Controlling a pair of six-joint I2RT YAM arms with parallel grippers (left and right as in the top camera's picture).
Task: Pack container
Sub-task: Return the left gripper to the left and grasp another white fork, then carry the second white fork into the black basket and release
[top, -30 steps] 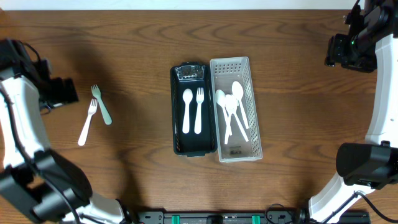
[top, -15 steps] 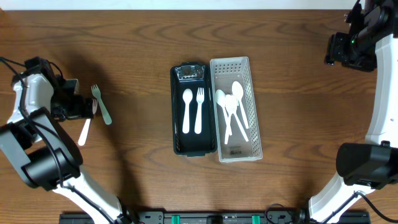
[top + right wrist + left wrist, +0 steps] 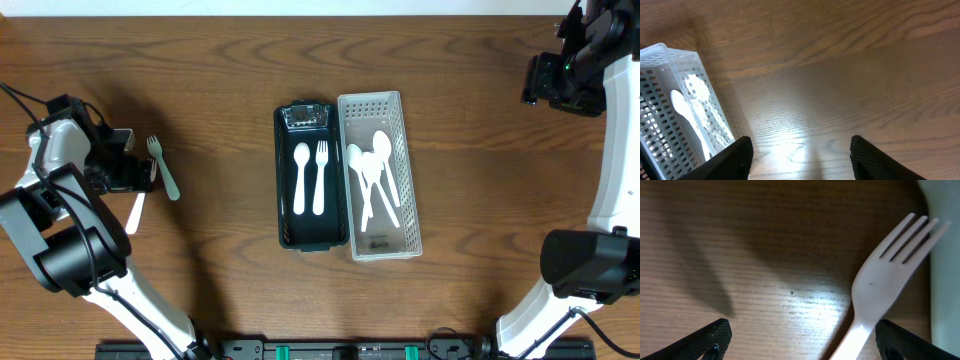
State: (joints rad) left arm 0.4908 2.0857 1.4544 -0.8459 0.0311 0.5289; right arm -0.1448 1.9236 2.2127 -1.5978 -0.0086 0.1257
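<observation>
Since a second ago my left gripper (image 3: pixel 802 345) has come down over the white fork (image 3: pixel 880 280) on the table, fingers spread astride its handle. My right gripper (image 3: pixel 800 155) hangs parted, empty, well apart from the dark container (image 3: pixel 283 200).

The brown wooden table (image 3: pixel 480 130) fills the whole overhead view. At its centre a dark container (image 3: pixel 282 180) stands lengthwise, and a white basket (image 3: pixel 412 200) with perforated walls stands just to the right of it, touching its long side. In the left part of the frame lie a green fork (image 3: pixel 163 167) and, near it, lower left, a white fork (image 3: pixel 134 212), partly hidden, tines toward the top.
</observation>
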